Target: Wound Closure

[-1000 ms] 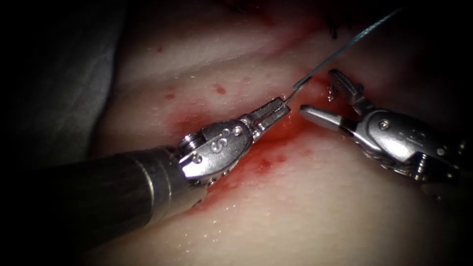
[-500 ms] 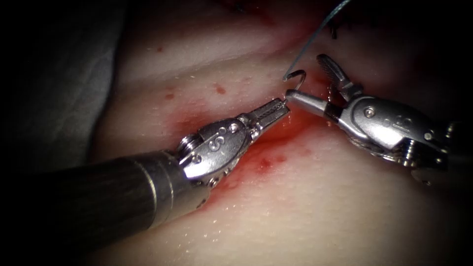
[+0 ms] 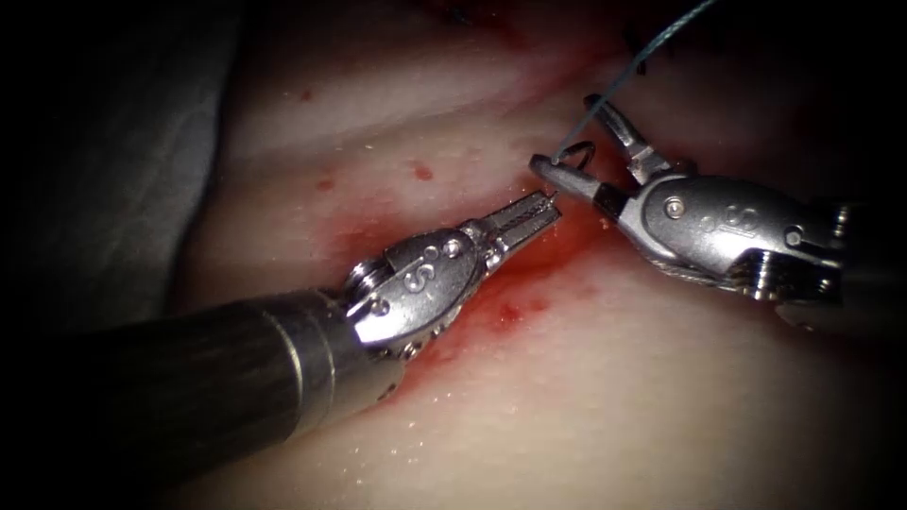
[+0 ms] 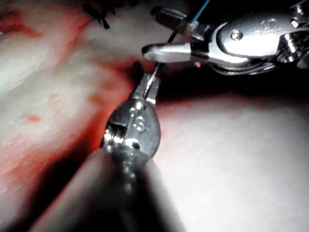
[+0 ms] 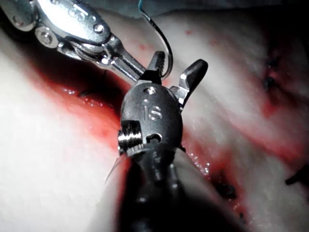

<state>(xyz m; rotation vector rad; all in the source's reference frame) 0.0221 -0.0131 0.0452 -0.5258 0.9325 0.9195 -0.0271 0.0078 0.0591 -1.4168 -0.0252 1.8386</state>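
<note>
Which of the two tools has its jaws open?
The right tool, jaws spread around the needle; the left tool is shut on the needle's end.

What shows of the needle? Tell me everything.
The needle is a thin, dark, curved metal wire, free of the tissue and held above the cut. The left tool, jaws shut, grips it near one end; the rest arcs up between the open jaws of the right tool. The thread runs from its other end.
</note>
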